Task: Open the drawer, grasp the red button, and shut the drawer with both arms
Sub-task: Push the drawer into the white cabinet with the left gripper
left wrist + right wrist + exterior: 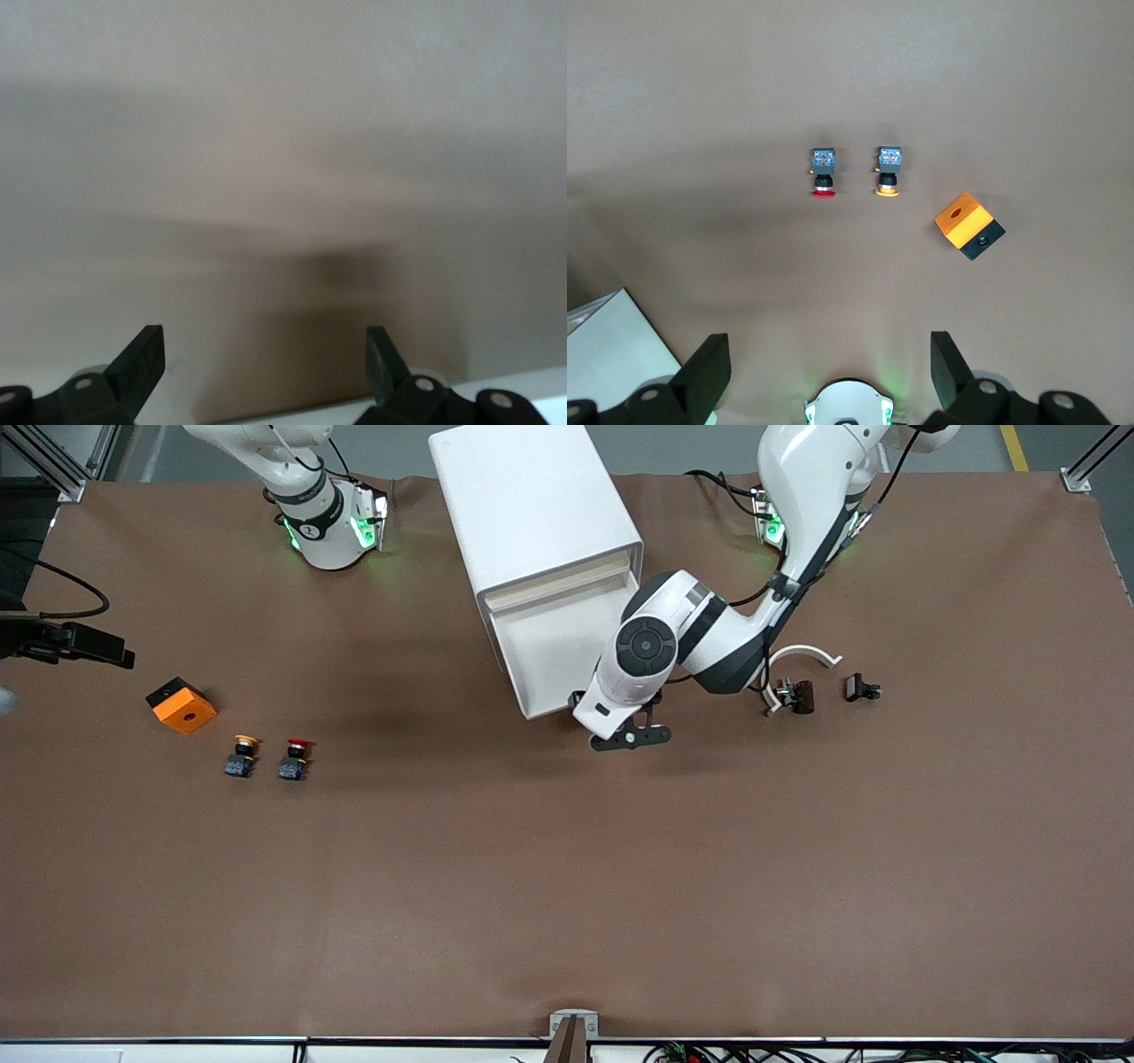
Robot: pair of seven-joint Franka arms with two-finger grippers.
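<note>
The white cabinet (532, 505) stands between the arms' bases. One drawer (554, 651) is pulled out toward the front camera, and its white inside shows nothing in it. My left gripper (620, 731) is at the drawer's front edge, at the corner toward the left arm's end. In the left wrist view it (264, 354) is open, with a pale beige surface (283, 177) close before it. The red button (295, 758) lies on the table toward the right arm's end, also in the right wrist view (823, 173). My right gripper (830, 363) is open and empty, high over the table.
An orange-yellow button (242, 755) lies beside the red one. An orange cube (181, 706) with a hole sits farther toward the right arm's end. A white curved piece (802, 657) and two small black parts (795, 695) lie by the left arm. The black device (62, 642) at the front view's left edge is my right gripper.
</note>
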